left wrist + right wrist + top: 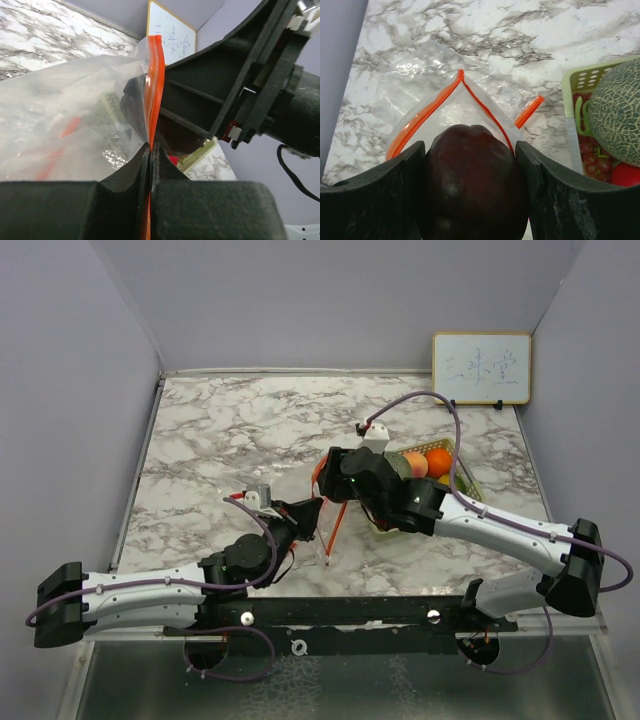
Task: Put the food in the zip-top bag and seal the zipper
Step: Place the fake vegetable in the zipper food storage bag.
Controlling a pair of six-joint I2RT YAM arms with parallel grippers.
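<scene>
A clear zip-top bag [420,85] with an orange zipper [425,117] lies on the marble table, its mouth held open. My left gripper [150,150] is shut on the zipper's edge [155,85] and lifts it upright. My right gripper [470,150] is shut on a dark purple fruit [472,180], just above the bag's open mouth. In the top view both grippers meet over the bag [333,528] at mid-table. The netted melon [620,115], small red grapes [592,157] and a red apple [625,175] sit in the basket. An orange [438,462] and a peach-coloured fruit [415,464] show there too.
The pale green mesh basket [470,485] stands right of the bag, partly under my right arm. A small whiteboard [481,367] leans against the back wall at the right. Grey walls close in the table on three sides.
</scene>
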